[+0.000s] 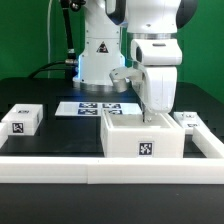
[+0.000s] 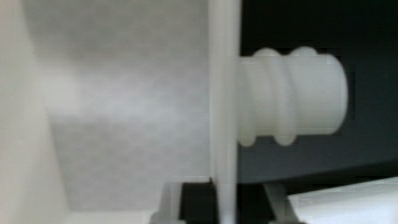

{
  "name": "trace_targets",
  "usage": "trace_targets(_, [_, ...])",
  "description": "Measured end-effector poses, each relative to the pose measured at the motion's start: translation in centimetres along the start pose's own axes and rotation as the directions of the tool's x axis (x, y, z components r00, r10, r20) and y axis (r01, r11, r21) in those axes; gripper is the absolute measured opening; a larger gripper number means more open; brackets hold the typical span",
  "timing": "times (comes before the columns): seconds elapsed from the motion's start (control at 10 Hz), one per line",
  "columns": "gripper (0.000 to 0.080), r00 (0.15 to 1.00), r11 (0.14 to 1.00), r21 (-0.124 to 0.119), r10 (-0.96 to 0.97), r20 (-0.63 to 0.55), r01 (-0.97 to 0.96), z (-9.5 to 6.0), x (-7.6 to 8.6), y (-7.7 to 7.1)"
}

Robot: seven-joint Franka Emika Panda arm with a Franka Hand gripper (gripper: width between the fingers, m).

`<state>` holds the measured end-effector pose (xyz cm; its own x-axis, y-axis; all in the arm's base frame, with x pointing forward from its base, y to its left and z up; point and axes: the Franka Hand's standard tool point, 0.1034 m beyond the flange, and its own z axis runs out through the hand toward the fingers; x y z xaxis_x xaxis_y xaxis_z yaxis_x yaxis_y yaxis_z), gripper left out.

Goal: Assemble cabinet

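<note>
The cabinet [image 1: 143,137] is the big white boxy body with a tag on its front, in the middle of the table. My gripper [image 1: 152,108] hangs straight down into its open top. In the wrist view the gripper [image 2: 226,206] is shut on the edge of a thin white panel [image 2: 224,90]. One dark finger [image 2: 199,205] shows on each side of that edge. A ribbed white cylindrical part [image 2: 294,97] sticks out beside the panel. I cannot tell whether the panel touches the cabinet.
A small white tagged block [image 1: 22,120] lies at the exterior view's left and another white tagged piece [image 1: 188,122] at its right. The marker board [image 1: 95,108] lies behind the cabinet. A white rail [image 1: 60,165] runs along the front.
</note>
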<state>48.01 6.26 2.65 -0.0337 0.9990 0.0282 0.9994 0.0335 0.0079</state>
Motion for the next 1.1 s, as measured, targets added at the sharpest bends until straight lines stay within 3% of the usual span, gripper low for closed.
trace_targets(0.3, [0.0035,1.0,1.0,-0.003,0.0,-0.008,0.0,0.0,2.0,0.2])
trace_targets(0.7, [0.0035,1.0,1.0,-0.015,-0.003,-0.014,0.003,0.1,4.6,1.6])
trace_targets(1.1, [0.0035,1.0,1.0,-0.007,0.001,-0.012,-0.001,0.1,5.0,3.6])
